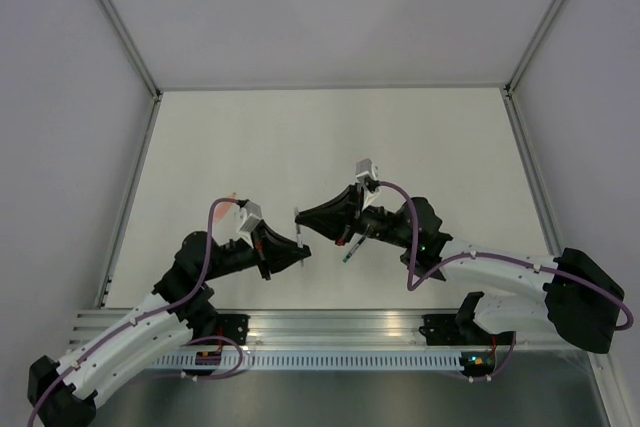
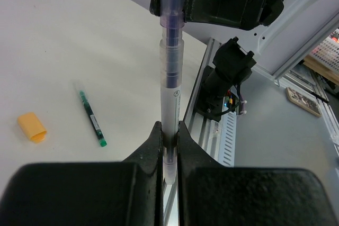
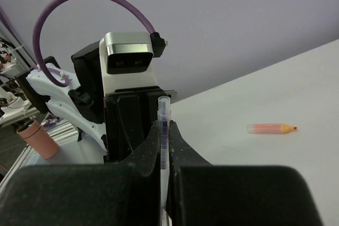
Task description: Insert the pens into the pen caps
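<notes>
Pens: a clear pen (image 2: 172,3) with a purple core stands upright at the centre of the left wrist view. The right gripper (image 3: 164,138) is clamped tight on it. Its lower end is its own pale barrel (image 2: 170,104), on which the left gripper (image 2: 169,141) is closed. At lower left on the table (image 2: 79,35) lie a green-ended pen (image 2: 91,118) and an orange cap (image 2: 32,127), near each other but apart. An orange-tipped pen (image 3: 270,128) lies at the right of the right wrist view.
</notes>
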{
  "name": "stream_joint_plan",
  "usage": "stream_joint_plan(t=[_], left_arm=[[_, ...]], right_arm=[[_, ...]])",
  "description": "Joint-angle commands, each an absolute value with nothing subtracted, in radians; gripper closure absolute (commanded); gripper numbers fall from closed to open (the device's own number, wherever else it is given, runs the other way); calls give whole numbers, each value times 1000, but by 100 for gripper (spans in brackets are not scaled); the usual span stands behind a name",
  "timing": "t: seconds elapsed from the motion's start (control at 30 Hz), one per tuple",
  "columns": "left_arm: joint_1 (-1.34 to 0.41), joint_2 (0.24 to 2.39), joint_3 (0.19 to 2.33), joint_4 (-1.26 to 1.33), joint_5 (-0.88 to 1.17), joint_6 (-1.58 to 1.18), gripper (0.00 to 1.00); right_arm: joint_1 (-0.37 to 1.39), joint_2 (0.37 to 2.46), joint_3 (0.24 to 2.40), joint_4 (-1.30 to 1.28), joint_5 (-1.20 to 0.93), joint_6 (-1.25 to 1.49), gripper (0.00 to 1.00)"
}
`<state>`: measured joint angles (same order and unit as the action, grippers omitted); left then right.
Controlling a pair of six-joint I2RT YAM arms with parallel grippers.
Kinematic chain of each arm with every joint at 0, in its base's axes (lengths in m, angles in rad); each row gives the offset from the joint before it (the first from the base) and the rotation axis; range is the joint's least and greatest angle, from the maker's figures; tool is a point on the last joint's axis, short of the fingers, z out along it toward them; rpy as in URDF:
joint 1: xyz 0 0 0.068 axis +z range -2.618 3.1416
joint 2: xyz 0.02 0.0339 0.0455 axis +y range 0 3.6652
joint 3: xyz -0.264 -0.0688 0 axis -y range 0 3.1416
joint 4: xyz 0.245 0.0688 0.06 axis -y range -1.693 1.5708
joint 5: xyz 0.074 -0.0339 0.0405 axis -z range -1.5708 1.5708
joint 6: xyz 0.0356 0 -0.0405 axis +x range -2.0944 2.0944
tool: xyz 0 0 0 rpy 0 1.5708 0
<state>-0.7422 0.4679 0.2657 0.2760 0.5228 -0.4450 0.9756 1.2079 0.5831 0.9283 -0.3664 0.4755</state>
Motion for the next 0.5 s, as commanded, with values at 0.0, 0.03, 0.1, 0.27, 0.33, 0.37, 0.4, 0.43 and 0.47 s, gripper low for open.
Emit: stream_joint_plan(t=[0.0, 0.03, 0.1, 0.27, 0.33, 0.37, 0.4, 0.43, 0.47], left_arm=[[-741, 417, 275, 334, 422, -459, 98], [-741, 413, 275, 330, 416, -460, 98], [-741, 407, 276, 318, 396, -459, 98], [-741, 391, 276, 313, 385, -463, 98], [-741, 380, 273, 310, 376, -466, 98], [-739, 373, 268, 310, 364, -468, 98], [-739, 351, 264, 308, 357, -469, 98], [-739, 339, 261, 308, 354, -469, 98], [-739, 330, 259, 311, 357, -472, 98]], right_arm=[[1000, 1217, 557, 844, -394, 425, 100], [1002, 1213, 558, 827, -393, 416, 100], [1008, 1212, 563, 778, -402, 399, 100], [1045, 1218, 543, 738, -408, 367, 100], [1055, 1230, 543, 727, -399, 356, 100], [1074, 1233, 542, 721, -390, 347, 100], [1081, 1236, 535, 732, -374, 339, 100], [1091, 1246, 526, 750, -353, 336, 100], [1100, 1249, 506, 770, -351, 339, 100]])
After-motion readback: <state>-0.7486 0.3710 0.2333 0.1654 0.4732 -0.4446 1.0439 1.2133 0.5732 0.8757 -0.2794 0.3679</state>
